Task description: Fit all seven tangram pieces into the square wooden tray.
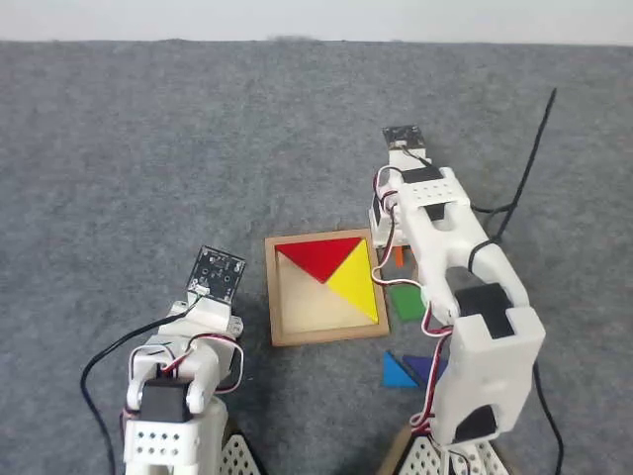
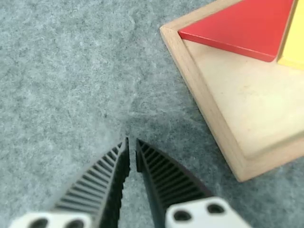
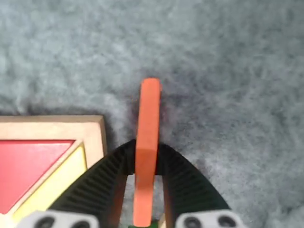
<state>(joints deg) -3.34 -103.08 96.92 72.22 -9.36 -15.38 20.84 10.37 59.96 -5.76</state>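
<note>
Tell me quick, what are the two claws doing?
Left gripper: shut, holding nothing.
Right gripper: shut on the thin orange wooden tangram piece.

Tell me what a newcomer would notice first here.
The flat orange wooden piece is held edge-on in the right arm's jaws, just outside the far right corner of the square wooden tray. Inside the tray, a large red triangle and a large yellow triangle fill its far and right sides, the rest bare wood.
</note>
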